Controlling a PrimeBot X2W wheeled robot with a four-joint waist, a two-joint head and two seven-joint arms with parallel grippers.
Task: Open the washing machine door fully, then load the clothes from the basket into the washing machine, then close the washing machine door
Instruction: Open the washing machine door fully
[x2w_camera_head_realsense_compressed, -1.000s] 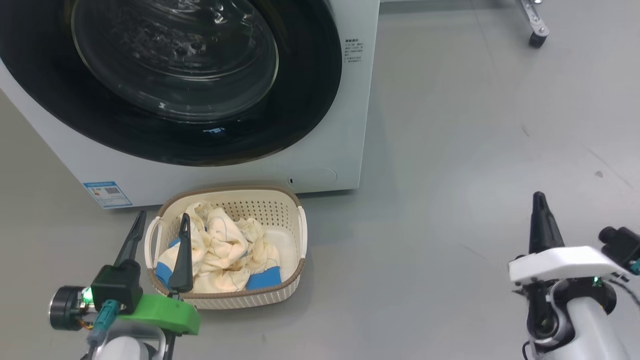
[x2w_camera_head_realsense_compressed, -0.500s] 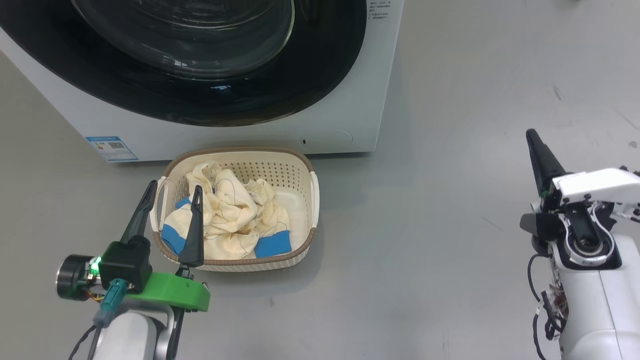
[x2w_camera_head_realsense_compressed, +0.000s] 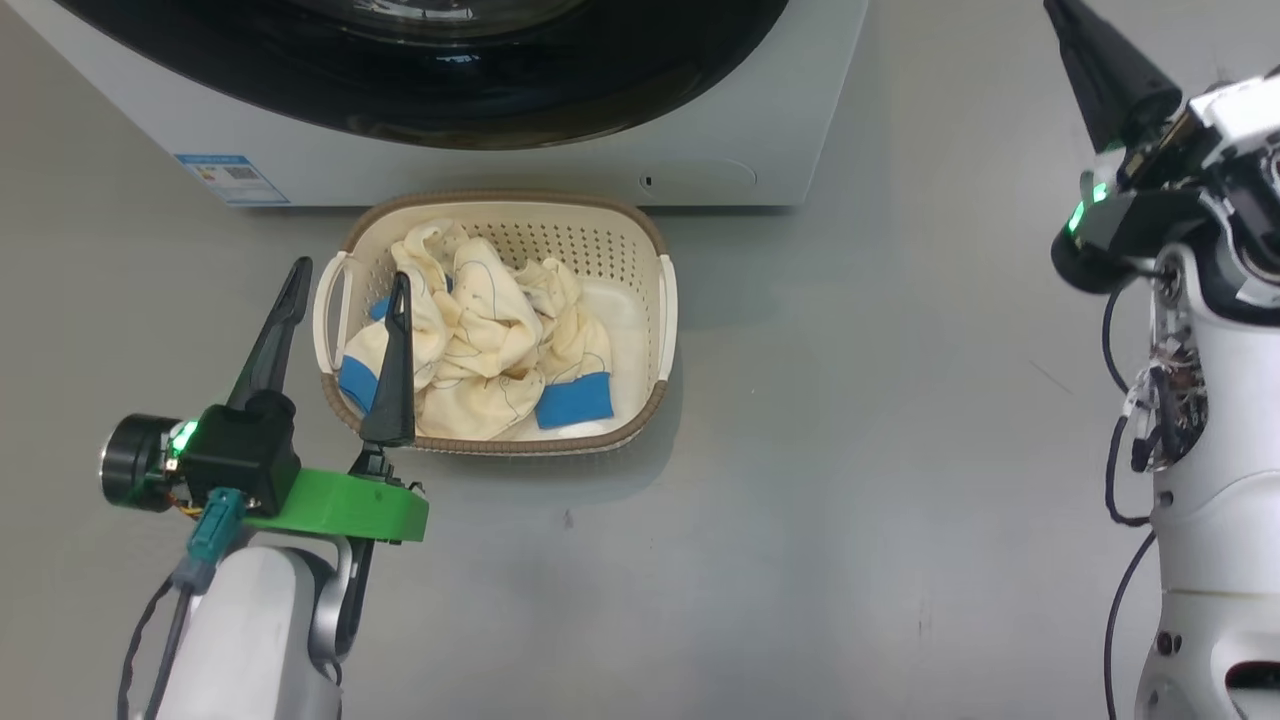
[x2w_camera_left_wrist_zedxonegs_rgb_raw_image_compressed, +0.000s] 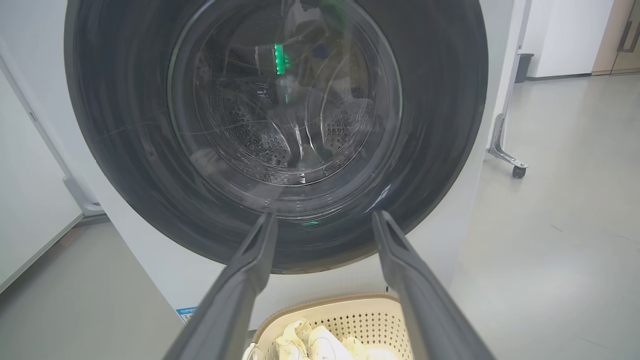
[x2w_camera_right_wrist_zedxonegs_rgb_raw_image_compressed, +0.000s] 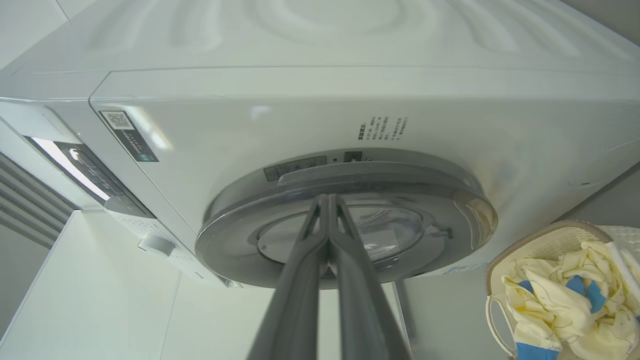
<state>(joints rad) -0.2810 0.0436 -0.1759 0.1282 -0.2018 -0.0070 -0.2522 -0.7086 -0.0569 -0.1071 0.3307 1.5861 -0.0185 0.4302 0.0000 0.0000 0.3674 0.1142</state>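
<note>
The big white front-loading washing machine (x2w_camera_head_realsense_compressed: 560, 170) has its large round door, glossy black rim around a bulging clear glass bowl (x2w_camera_left_wrist_zedxonegs_rgb_raw_image_compressed: 285, 110), standing slightly ajar, so the opening step is not yet done.

The right gripper (x2w_camera_right_wrist_zedxonegs_rgb_raw_image_compressed: 328, 200) has its two long dark fingers pressed together with nothing between them, and their joined tip points at the near edge of that door. Pressed shut like this, they make one narrow point. On so glossy a rim it could skid off instead of catching. I cannot tell where the latch or pull recess lies, so a push in the wrong spot may only press the door shut.

The left gripper (x2w_camera_head_realsense_compressed: 351, 272) is spread wide and empty. One finger hangs over the soft cream-yellow clothes with blue cuffs (x2w_camera_head_realsense_compressed: 480, 340), the other outside the white side handle of the small cream perforated plastic basket with the brown rim (x2w_camera_head_realsense_compressed: 500, 197). Lowered as it stands, it would probably straddle the basket wall and pinch plastic, not cloth.

In the left wrist view the door lies straight ahead of the open jaws. Which way it swings is not visible, so it may strike that arm.
</note>
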